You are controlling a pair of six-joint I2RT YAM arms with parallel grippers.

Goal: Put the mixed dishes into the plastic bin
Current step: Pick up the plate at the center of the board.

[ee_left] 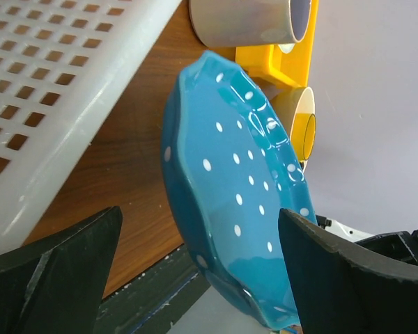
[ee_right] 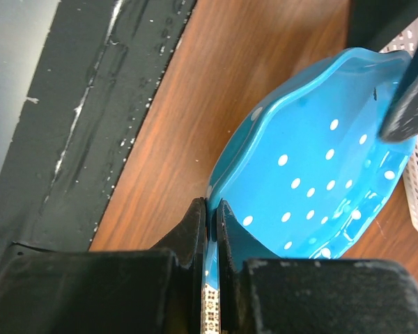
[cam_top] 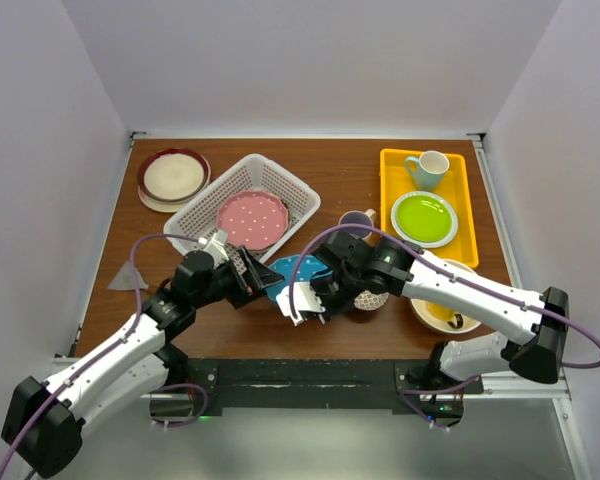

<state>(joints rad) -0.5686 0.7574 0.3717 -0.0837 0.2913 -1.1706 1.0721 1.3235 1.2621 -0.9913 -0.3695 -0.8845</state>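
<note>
- The blue dotted plate [cam_top: 296, 268] is found near the table's centre, slightly toward 6 o'clock, tilted up off the wood.
- Its rim is pinched by the right gripper [ee_right: 210, 209], whose jaws are pressed together on that thin edge at the plate's 5 o'clock side.
- The left gripper [ee_left: 200, 212] is held with jaws spread wide; the plate is seen between its fingers with a gap on each side.
- The plastic bin [cam_top: 246, 161] is placed at 11 o'clock of the blue plate, just beside it, and a pink dotted plate [cam_top: 252, 218] is lying flat inside.
- A yellow tray [cam_top: 466, 200] is set at 2 o'clock, and a green plate [cam_top: 425, 218] and a mug [cam_top: 428, 168] are carried on it.
</note>
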